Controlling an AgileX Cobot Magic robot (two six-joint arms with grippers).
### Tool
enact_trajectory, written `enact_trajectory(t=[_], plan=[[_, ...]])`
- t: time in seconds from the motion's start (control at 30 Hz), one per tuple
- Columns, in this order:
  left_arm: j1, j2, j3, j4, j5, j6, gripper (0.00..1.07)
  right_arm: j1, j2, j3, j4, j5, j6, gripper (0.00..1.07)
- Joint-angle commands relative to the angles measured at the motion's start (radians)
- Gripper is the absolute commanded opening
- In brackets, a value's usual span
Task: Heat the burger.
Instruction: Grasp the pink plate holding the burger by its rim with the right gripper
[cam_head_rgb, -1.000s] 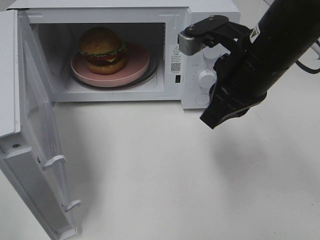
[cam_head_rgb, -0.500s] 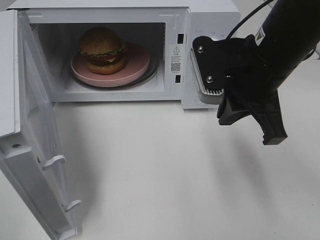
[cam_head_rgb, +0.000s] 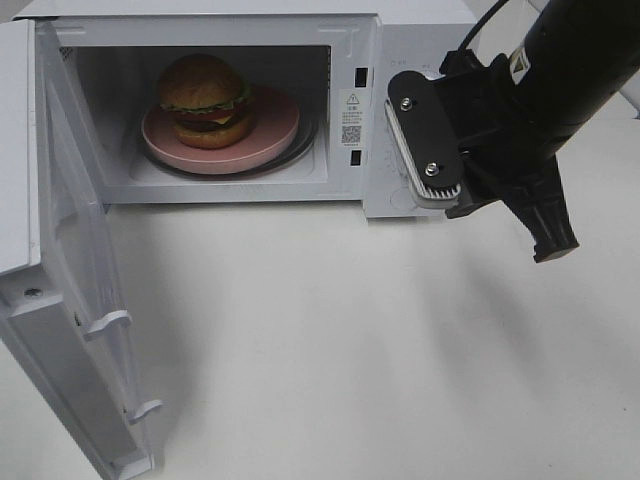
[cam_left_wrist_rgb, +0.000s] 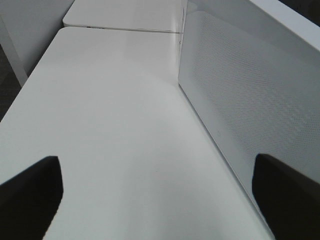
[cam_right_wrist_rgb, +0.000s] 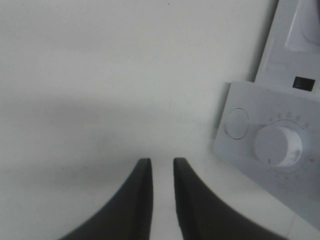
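On my right wrist view, the right gripper (cam_right_wrist_rgb: 158, 167) shows its two dark fingers (cam_right_wrist_rgb: 141, 200) drawn nearly together, a narrow slit of white bench between the tips and nothing held. It hangs in front of the white control panel (cam_right_wrist_rgb: 272, 165) with its round white dial (cam_right_wrist_rgb: 278, 145) — not touching either. From the high camera, the black right arm (cam_head_rgb: 560, 70) crosses the microwave's right front corner. The left gripper (cam_left_wrist_rgb: 155, 195) stands spread wide apart, empty, over the white bench (cam_left_wrist_rgb: 110, 130) beside the perforated white door (cam_left_wrist_rgb: 240, 95). The white microwave oven (cam_head_rgb: 420, 30) sits at the bench's far edge, door swung fully open. Inside, the tall burger with glossy brown bun, lettuce and tomato (cam_head_rgb: 205, 100) rests on the round pink plate (cam_head_rgb: 275, 125) — left of the plate's centre.
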Motion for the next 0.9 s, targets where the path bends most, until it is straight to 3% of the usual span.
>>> enact_trajectory(t=[0.03,0.1,0.13,0.17,0.2,0.27,0.3,0.33,0.37,0.47,0.9], plan=[[0.002,-0.02,0.004,-0.001,-0.004,-0.004,0.98,0.04,-0.005,-0.004,-0.08,-0.07,-0.013,0.31],[0.002,-0.02,0.004,-0.001,-0.004,-0.004,0.98,0.049,-0.005,-0.004,-0.088,-0.089,-0.013,0.35],[0.002,-0.02,0.004,-0.001,-0.004,-0.004,0.98,0.064,-0.005,-0.004,-0.095,-0.134,-0.013,0.44],[0.002,-0.02,0.004,-0.001,-0.004,-0.004,0.98,0.064,-0.005,-0.004,-0.095,-0.134,-0.013,0.44],[0.002,-0.02,0.004,-0.001,-0.004,-0.004,0.98,0.075,-0.005,-0.004,-0.095,-0.176,-0.008,0.54],[0.002,-0.02,0.004,-0.001,-0.004,-0.004,0.98,0.081,-0.005,-0.004,-0.095,-0.195,-0.003,0.59],[0.002,-0.02,0.004,-0.001,-0.004,-0.004,0.98,0.087,0.0,-0.004,-0.1,-0.22,0.024,0.7],[0.002,-0.02,0.004,-0.001,-0.004,-0.004,0.98,0.087,0.0,-0.004,-0.1,-0.22,0.024,0.7],[0.002,-0.02,0.004,-0.001,-0.004,-0.004,0.98,0.097,0.011,-0.004,-0.115,-0.241,0.074,0.81],[0.002,-0.02,0.004,-0.001,-0.004,-0.004,0.98,0.107,0.035,-0.004,-0.152,-0.272,0.15,0.9],[0.002,-0.02,0.004,-0.001,-0.004,-0.004,0.98,0.141,0.157,-0.091,-0.173,-0.333,0.209,0.9]])
